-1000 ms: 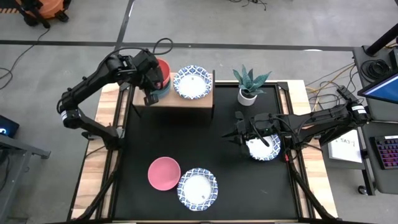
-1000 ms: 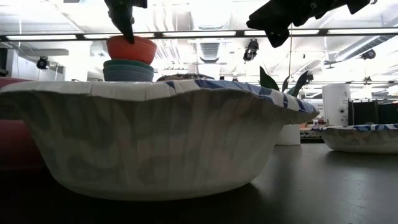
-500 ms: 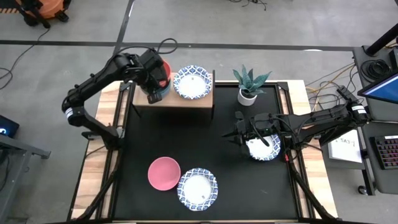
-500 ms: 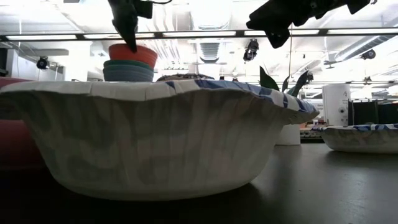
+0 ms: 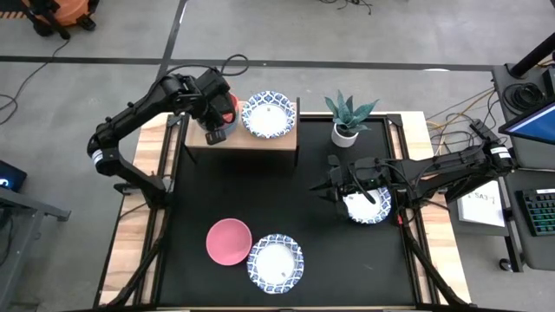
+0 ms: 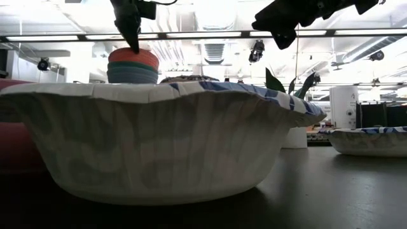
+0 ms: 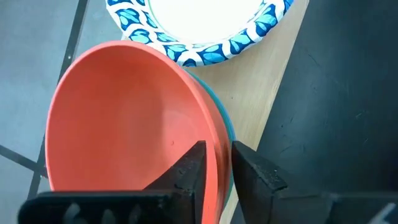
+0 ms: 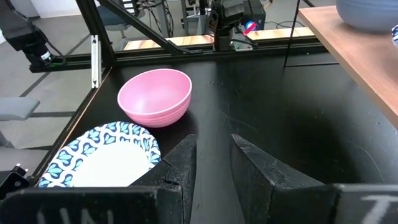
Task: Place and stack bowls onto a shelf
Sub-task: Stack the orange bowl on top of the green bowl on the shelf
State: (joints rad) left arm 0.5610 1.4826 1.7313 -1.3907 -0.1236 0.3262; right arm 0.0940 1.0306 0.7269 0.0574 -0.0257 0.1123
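Observation:
On the shelf (image 5: 260, 143), a red bowl (image 7: 124, 118) sits nested on top of a stack of green and blue bowls (image 6: 132, 75). A white bowl with a blue-patterned rim (image 5: 268, 114) stands beside the stack on the shelf top. My left gripper (image 7: 217, 165) is over the stack, shut on the red bowl. My right gripper (image 8: 213, 162) hovers open above the table, next to another patterned bowl (image 5: 371, 206). A pink bowl (image 5: 229, 240) and a third patterned bowl (image 5: 276, 263) rest on the black tabletop near its near edge. My left gripper holds the red bowl by its rim (image 7: 214, 140) on the side facing the table's near edge. One finger (image 7: 186, 171) is inside the bowl and one (image 7: 255, 177) outside, coming from above and pointing down. The bowl sits level in the stack.
A potted plant in a white pot (image 5: 347, 117) stands right of the shelf near the table's far edge. In the low view the near patterned bowl (image 6: 159, 140) fills the foreground. Bare black tabletop lies between the shelf and the near bowls.
My left gripper has come down a little over the shelf, still shut on the red bowl. The bowl was tilted and raised above the green and blue bowls; it now sits level, nested in the stack. The right arm kept still.

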